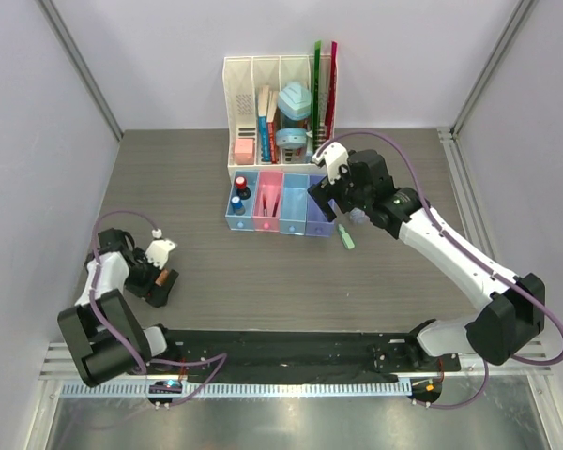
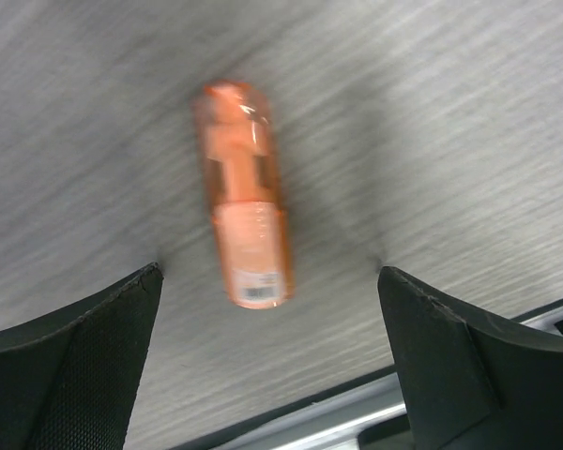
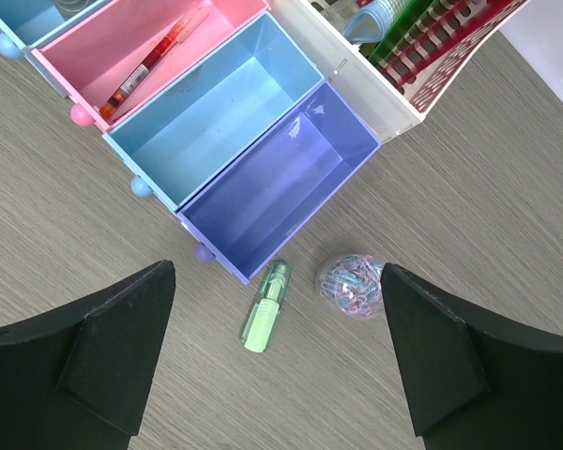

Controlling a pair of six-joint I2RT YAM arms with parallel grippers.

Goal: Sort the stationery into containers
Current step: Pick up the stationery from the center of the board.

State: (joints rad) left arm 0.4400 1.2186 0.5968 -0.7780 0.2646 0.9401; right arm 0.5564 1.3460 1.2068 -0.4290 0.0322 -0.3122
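1. Currently, the left gripper [image 2: 267, 277] is hanging low over the table [image 1: 281, 272] at its left side, jaws spread wide and gripping nothing.
2. A stubby orange piece [image 2: 244, 225] is lying flat on the wood grain between the two dark fingers [image 2: 84, 356], touching neither of them.
3. The right gripper [image 3: 277, 270] is hovering, released and empty, above the near end of the purple bin [image 3: 277, 178].
4. A stubby green piece [image 3: 266, 305] is lying on the table just beside the front of that bin, and a clear round disc [image 3: 350, 284] full of coloured clips is sitting just right of it.
5. The purple bin and the light blue bin [image 3: 216, 108] are showing bare floors, while the pink bin [image 3: 122, 28] is holding a thin dark-red pen [image 3: 155, 61].
6. The blue bin [image 1: 231, 221] is holding red- and blue-capped cylinders [image 1: 240, 192].
7. The white rack [image 1: 233, 103] is standing right behind the row of bins.
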